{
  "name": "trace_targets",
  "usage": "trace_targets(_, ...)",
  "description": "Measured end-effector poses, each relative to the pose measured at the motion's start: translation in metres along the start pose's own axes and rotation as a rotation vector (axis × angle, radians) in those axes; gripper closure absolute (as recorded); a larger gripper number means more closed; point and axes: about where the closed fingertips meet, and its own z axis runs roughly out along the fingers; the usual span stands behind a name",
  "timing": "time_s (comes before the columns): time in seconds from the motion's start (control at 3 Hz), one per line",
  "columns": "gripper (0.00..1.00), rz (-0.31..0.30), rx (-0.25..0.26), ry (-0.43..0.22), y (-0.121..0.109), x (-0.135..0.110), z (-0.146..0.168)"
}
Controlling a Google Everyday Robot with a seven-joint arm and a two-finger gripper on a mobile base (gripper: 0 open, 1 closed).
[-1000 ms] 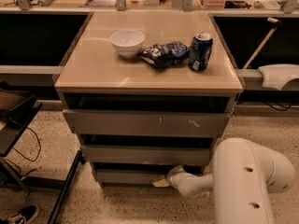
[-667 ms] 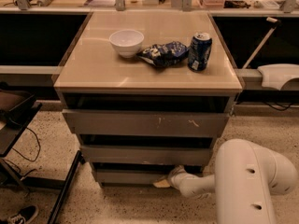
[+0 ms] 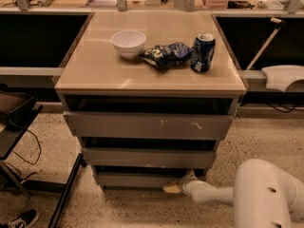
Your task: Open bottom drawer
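Reaches in low from the right with the white arm, close over the speckled floor. Sets the tool at the right end of the bottom drawer, by its lower edge and seemingly touching it. Cannot tell whether spread, pressed together or pinching anything there. Shows only a tan tip against the grey front. Probably goes for that end because of the plain, handleless front, with only edges and the dark gap above as purchase for a pull.

Finds the bottom drawer lowest of three in the table, directly under the middle drawer and set a little back from it. Looks near shut or barely started. Judges the task as early, with nearly the whole outward pull yet to do.

Notes the top drawer, widest and marked with white scratches, standing furthest out and overhanging the working spot. Probably explains the flat, floor-level approach.

Leaves the white bowl, the crumpled blue chip bag and the blue soda can grouped around the table's middle, well apart from the tool. Risks rocking the upright can first with any jerky pull, so calls for a slow, straight draw.
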Motion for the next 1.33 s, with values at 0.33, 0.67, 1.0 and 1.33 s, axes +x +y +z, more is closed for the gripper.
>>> trace_targets(0.33, 0.00, 0.000, 0.004, -0.001, -0.004, 0.000, 0.001)
trace_targets(0.67, 0.00, -0.014, 0.008, 0.009, -0.003, -0.001, 0.002)
trace_targets(1.0, 0.00, -0.097, 0.031, 0.053, 0.001, 0.007, 0.013)
trace_targets(1.33, 0.00, -0.104, 0.033, 0.058, 0.003, 0.003, 0.017)
